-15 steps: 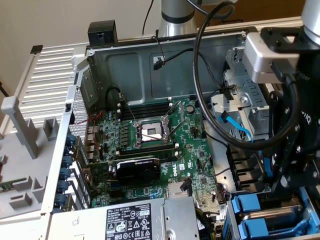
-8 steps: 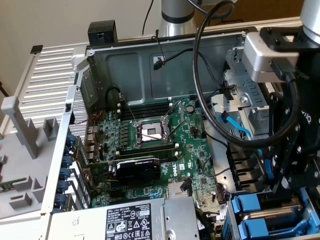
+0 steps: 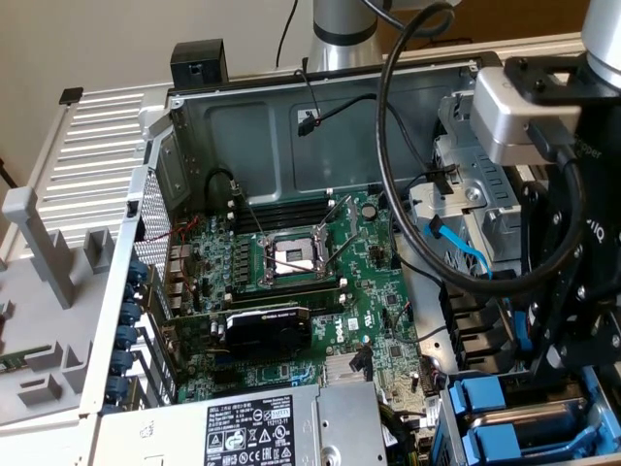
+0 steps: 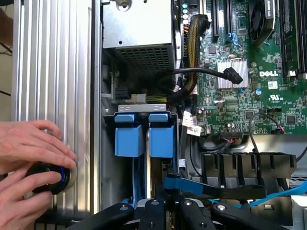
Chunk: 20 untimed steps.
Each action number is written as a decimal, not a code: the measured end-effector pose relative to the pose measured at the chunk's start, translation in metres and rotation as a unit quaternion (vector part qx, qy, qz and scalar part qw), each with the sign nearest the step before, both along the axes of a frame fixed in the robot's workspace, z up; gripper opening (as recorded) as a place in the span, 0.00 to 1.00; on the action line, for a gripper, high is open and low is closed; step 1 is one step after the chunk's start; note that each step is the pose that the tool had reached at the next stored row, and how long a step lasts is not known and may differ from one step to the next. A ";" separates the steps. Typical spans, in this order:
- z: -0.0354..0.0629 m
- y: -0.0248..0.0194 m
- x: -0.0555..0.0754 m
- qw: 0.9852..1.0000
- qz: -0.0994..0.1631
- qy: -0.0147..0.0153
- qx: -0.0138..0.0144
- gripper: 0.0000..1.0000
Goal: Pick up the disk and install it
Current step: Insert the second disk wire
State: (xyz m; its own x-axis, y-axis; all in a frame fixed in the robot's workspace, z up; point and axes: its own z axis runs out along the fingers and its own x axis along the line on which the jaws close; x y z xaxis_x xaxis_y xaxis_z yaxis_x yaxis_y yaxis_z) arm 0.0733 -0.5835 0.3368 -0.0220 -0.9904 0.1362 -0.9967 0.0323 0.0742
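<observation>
The disk (image 4: 144, 136) sits in the drive bay at the case's corner, its two bright blue carrier tabs side by side and thin blue rails running from them up to my fingers. In the exterior view the disk (image 3: 490, 403) shows at the lower right as blue plastic around a strip of grey metal. My black gripper (image 4: 168, 216) is right over it with its fingers close together on the disk's near end. The gripper (image 3: 555, 367) hangs just above the blue carrier, and its tips are partly hidden by the arm.
The silver power-supply box (image 3: 281, 427) lies beside the bay. The green motherboard (image 3: 320, 262) fills the case floor. Thick black cables (image 3: 388, 194) and a blue cable (image 3: 466, 252) loop near my wrist. A person's hands (image 4: 29, 148) hold a black knob (image 4: 50, 177) on the ribbed panel (image 4: 53, 72).
</observation>
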 end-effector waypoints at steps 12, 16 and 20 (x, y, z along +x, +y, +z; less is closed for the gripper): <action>-0.0015 0.0010 -0.001 1.000 0.002 0.000 0.000 0.17; -0.0025 0.0009 -0.001 1.000 0.002 0.000 0.000 0.17; -0.0027 0.0009 -0.001 1.000 0.002 0.000 0.000 0.17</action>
State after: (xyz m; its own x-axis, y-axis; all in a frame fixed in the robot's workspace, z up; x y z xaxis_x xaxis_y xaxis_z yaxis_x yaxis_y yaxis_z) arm 0.0724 -0.5826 0.3341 -0.0176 -0.9904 0.1369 -0.9969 0.0280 0.0741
